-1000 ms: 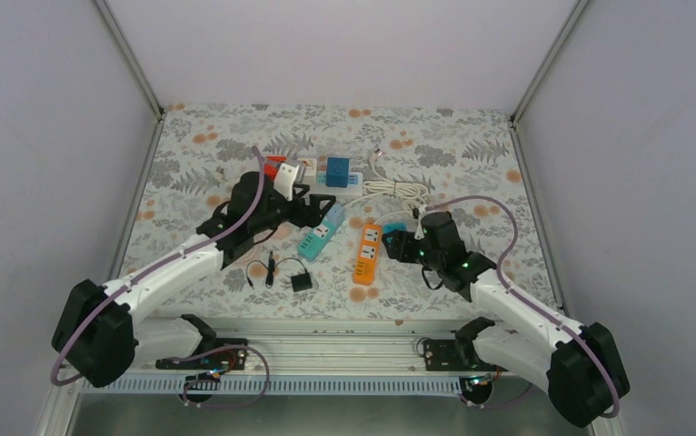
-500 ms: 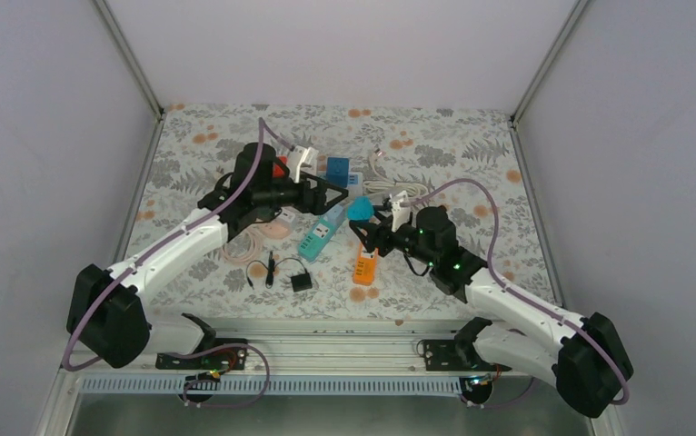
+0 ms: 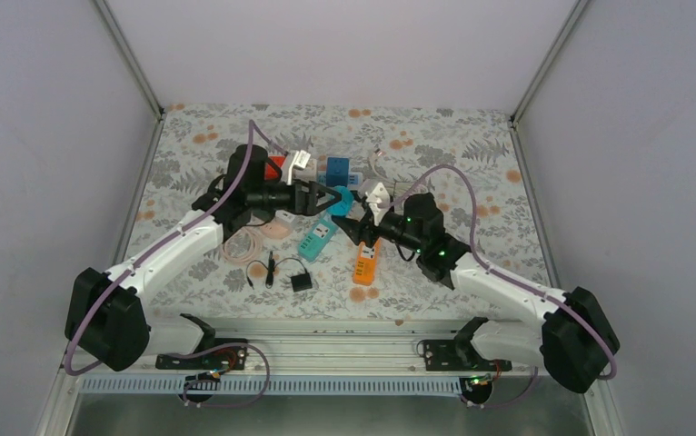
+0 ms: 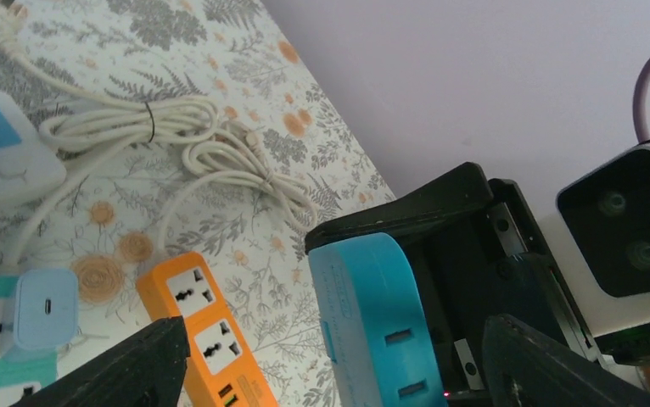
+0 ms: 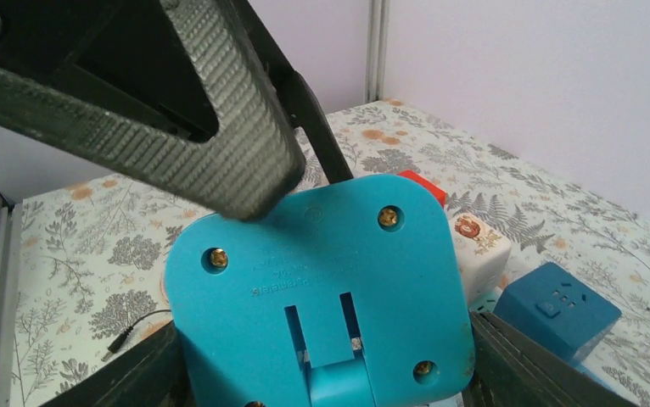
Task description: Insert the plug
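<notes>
Above the middle of the table, two arms are meeting nose to nose, leaving almost no gap. The left gripper [image 3: 324, 196], jaws spread, is crowding the cyan adapter [image 3: 343, 201] that the right gripper [image 3: 349, 213] is clamping. Beneath them, a teal power strip [image 3: 317, 238] and an orange power strip [image 3: 366, 259] are blocking the table [image 3: 472, 136]. A coiled white cable [image 4: 177, 136] is cluttering the far side. Bare cloth is lying open towards the right edge.
</notes>
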Tool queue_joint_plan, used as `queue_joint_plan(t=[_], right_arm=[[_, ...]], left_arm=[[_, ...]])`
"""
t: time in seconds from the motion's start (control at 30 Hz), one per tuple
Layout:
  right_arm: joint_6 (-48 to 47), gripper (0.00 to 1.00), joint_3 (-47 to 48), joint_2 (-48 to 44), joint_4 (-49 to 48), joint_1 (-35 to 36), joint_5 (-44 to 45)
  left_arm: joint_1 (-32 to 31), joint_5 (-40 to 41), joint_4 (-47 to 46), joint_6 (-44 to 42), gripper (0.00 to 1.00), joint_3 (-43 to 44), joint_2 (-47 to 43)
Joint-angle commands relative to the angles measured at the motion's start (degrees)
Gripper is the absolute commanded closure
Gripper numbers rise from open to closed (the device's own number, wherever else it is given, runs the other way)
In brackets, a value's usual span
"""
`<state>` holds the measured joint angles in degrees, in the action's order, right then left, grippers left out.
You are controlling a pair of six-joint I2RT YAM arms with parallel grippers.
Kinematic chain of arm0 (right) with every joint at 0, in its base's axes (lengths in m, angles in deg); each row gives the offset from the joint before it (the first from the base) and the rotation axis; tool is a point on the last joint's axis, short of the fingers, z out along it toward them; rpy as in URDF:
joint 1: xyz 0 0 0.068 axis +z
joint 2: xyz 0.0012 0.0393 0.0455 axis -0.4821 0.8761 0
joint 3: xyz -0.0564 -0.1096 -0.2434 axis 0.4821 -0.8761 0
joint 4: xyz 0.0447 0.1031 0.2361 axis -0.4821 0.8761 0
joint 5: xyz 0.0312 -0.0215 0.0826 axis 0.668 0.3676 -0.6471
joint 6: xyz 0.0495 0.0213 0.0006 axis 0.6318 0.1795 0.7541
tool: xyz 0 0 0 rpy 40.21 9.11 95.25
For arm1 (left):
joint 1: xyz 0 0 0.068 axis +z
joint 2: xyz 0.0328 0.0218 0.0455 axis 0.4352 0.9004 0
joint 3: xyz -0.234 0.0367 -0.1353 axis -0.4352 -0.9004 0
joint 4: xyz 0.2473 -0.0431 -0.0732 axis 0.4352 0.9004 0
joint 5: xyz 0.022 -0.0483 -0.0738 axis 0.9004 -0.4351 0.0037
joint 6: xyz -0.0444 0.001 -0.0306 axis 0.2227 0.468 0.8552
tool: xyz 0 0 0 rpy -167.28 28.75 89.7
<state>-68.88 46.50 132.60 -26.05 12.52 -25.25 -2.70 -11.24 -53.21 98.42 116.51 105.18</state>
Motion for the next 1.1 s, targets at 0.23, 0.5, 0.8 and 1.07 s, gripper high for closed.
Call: queue_joint_plan(t=[0.23, 0.5, 0.8, 1.07], right_arm=[[-7.19, 0.39, 9.17, 6.86, 3.57, 2.74, -1.34], [-9.83, 0.38, 12.09, 10.34, 9.92, 3.78, -0.64], [-10.77, 0.38, 11.15, 10.56, 11.52, 4.59, -3.49], [-10.74, 0.39, 10.36, 12.17, 11.01, 6.64, -1.67]], left_arm=[[-0.08, 1.28, 9.37, -0.76, 0.32, 2.46, 2.78], [-0.07, 0.90, 14.00, -3.83, 0.54, 3.14, 4.47], [-0.10, 1.98, 15.25, -3.93, 0.71, 3.34, 5.99], [-0.07, 2.63, 14.88, -2.47, 0.88, 2.10, 6.16]])
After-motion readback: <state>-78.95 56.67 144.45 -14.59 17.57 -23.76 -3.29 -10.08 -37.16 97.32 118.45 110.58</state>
